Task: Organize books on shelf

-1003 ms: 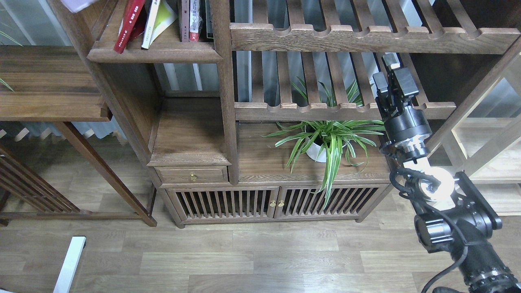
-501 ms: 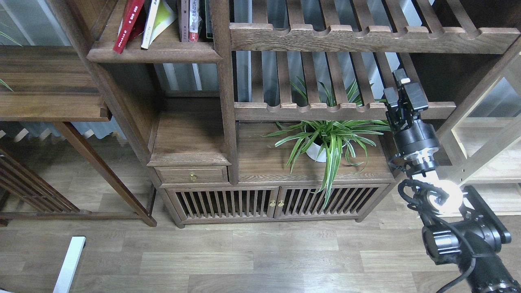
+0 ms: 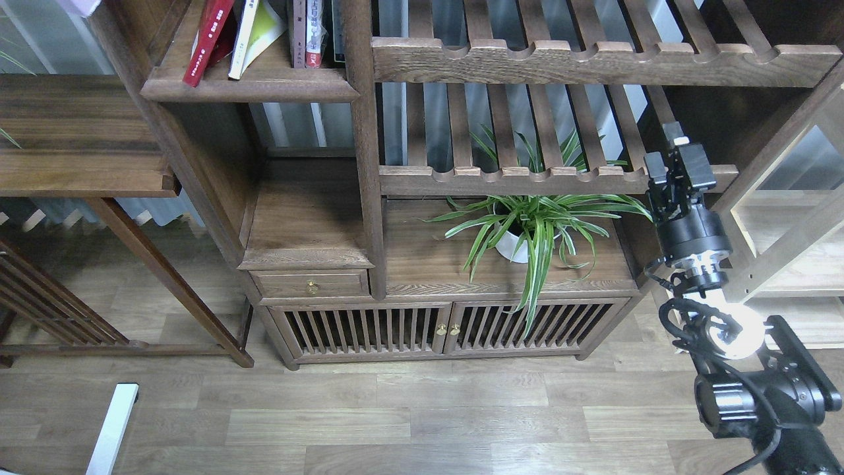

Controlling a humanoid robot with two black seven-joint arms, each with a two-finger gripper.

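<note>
While my right arm rises from the lower right corner, its gripper (image 3: 674, 173) hangs in front of the right end of the lower slatted rack (image 3: 527, 177), apart from everything on the furniture. I see that gripper small and dark, from the side, with its fingers spread, and nothing shows between them. My left gripper does not appear in the head view. Up at the top left, the shelf (image 3: 250, 82) carries the books: a red book (image 3: 208, 41) leans to the right with its lower corner near the front edge, a yellow-green book (image 3: 264, 30) with a white spine leans the same way just beside it, and its cover fans out a little toward the right. At the very top left corner a sliver of a pale lavender thing (image 3: 79, 5) pokes into view, outside the shelf's side post; too little of it shows for me to say what it is. Right of the leaning pair, thin volumes (image 3: 308, 33) stand upright against the vertical post (image 3: 362, 132). Below the lower rack a spider plant (image 3: 534, 224) in a white pot sits on the cabinet top (image 3: 428, 264), its leaves spilling over the front edge and reaching close to my right wrist. A second slatted rack (image 3: 593, 63) runs across the top right.
</note>
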